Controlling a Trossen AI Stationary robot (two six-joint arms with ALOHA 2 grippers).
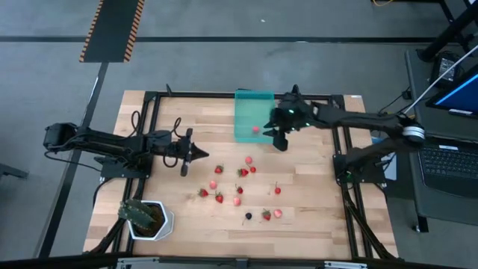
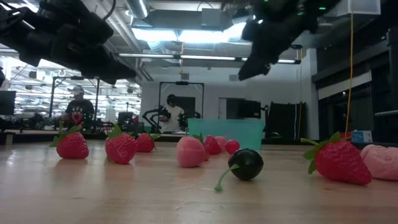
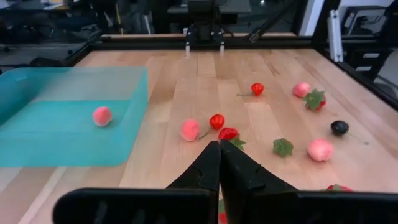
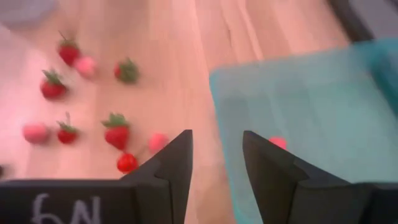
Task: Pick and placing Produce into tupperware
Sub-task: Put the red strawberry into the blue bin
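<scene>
Fruits scattered mid-table — one pink fruit lies inside tub. Right gripper at tub's near corner, fingers apart, empty. Left gripper closed, empty, left of scatter.

A white pot holding a green plant is sitting at the near left corner of the wooden desk; a laptop is lying open beside the desk's right edge, with a lit screen standing behind it; a black-and-orange striped strip is running across the grey floor; two people are far back in the room.
</scene>
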